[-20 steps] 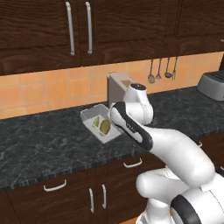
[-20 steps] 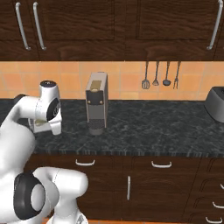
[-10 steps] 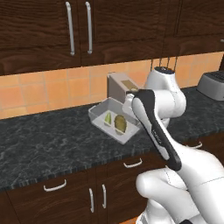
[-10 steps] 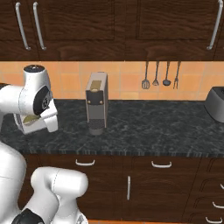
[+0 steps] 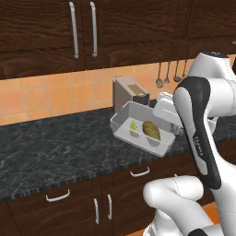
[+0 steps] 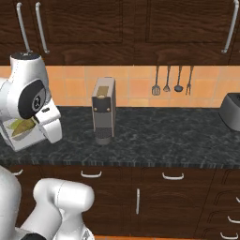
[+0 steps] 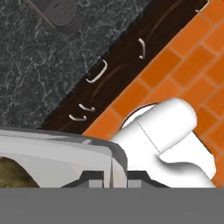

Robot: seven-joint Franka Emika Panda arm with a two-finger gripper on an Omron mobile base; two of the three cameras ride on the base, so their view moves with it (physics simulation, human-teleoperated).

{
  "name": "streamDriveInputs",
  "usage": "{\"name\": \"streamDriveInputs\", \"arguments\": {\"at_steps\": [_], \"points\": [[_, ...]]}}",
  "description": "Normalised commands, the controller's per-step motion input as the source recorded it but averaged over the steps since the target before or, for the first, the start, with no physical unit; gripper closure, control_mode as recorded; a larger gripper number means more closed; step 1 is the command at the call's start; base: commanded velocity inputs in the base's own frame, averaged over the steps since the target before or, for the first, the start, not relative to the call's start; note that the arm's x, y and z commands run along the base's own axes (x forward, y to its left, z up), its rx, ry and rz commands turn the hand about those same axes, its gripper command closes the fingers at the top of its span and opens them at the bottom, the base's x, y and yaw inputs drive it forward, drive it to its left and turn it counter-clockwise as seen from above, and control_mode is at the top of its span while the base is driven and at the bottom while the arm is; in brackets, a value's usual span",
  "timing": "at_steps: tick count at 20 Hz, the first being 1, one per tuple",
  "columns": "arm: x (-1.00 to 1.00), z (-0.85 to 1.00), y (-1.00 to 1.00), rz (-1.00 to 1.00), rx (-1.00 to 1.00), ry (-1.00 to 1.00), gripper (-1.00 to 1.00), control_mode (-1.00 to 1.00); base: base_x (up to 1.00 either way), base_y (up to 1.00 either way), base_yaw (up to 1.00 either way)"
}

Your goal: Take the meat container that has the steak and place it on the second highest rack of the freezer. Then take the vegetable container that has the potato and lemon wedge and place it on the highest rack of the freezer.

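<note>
Above the counter (image 5: 55,152), the gripper (image 5: 171,120) grips a vegetable container (image 5: 123,122) holding potato (image 5: 151,131) and lemon wedge (image 5: 133,126).

Clear rectangular plastic container (image 5: 144,130) is lifted above the dark speckled stone counter (image 5: 55,152), in front of the grey box-shaped coffee machine (image 5: 130,93). Inside it, the small pale lemon wedge (image 5: 133,126) lies left of the oval brown potato (image 5: 151,130). Metal utensils (image 6: 171,80) hang on the orange tiled wall (image 6: 136,86), right of the machine.

gripper fingertips hidden behind container (image 5: 144,129) wall, potato (image 7: 13,175) cut off
</note>
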Motion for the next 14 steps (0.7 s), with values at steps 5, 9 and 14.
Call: {"name": "streamDriveInputs", "arguments": {"at_steps": [5,9,14], "points": [[-0.42,0.25,-0.08,-0.01,0.0,0.12,1.0,-1.0,0.0,0.0,0.0],[-0.4,0.02,-0.19,-0.06,0.0,0.0,1.0,-1.0,0.0,0.0,0.0],[-0.42,0.0,-0.11,-0.06,0.01,0.0,1.0,1.0,-0.15,0.0,-0.02]]}}
